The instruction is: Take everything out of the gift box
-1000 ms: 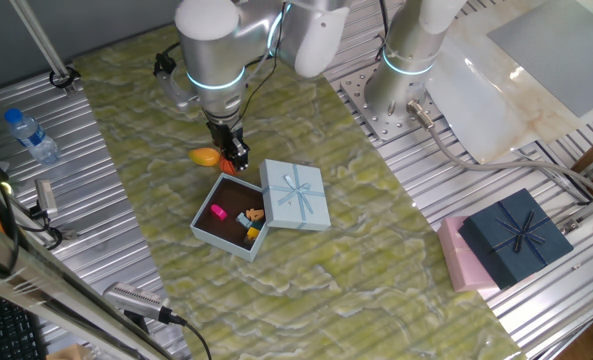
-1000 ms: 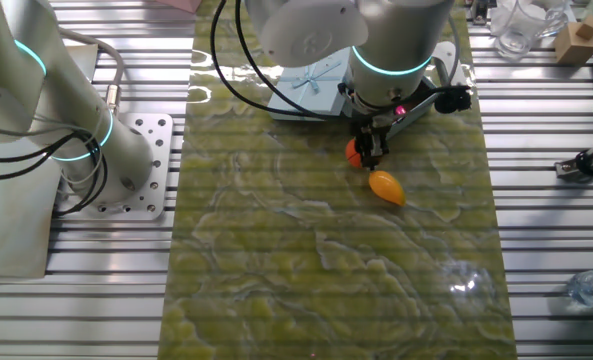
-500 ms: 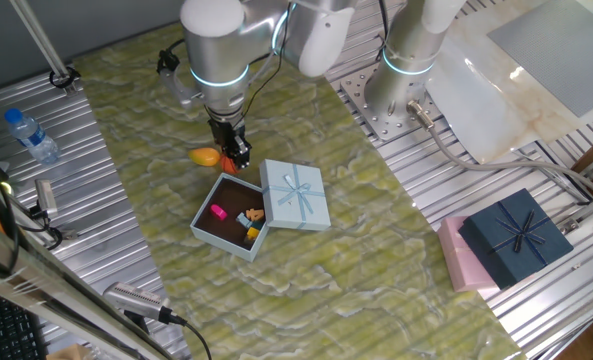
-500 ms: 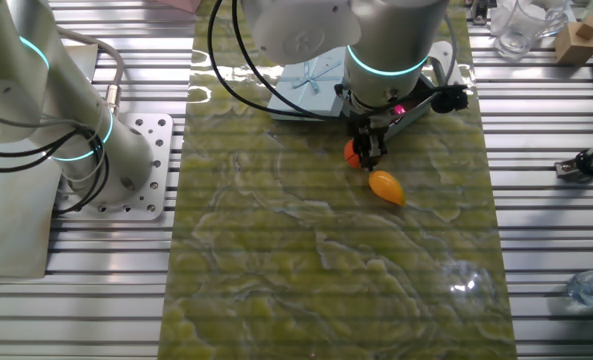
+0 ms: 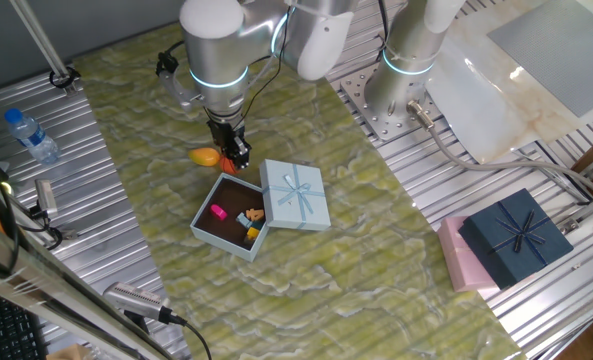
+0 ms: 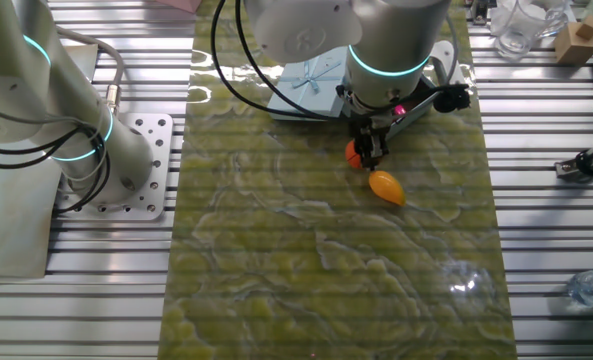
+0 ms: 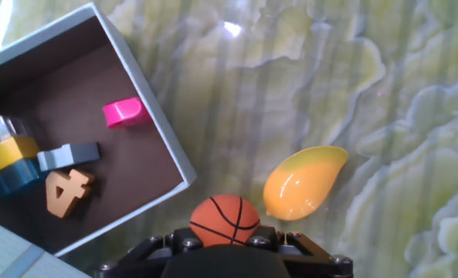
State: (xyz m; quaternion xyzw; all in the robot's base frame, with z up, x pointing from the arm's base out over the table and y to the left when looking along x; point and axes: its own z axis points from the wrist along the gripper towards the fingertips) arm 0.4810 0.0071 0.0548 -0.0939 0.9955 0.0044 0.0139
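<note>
Gift box (image 5: 234,217), small, square, pale-blue cardboard with a dark brown inside, sat open just beside the gripper (image 5: 236,156), its bow-topped pale-blue lid (image 5: 296,195) leaning on one edge. The gripper held a tiny orange toy basketball (image 7: 225,220) between its fingers, outside the box wall; whether the ball touched the green marbled surface (image 6: 306,260) was unclear. A yellow-orange mango-shaped toy (image 7: 302,184) lay close beside. The ball looked light, hard and smooth, likely to roll, so a grip across its middle seemed safest. A magenta piece (image 7: 123,112) and other small bits remained in the box.
</note>
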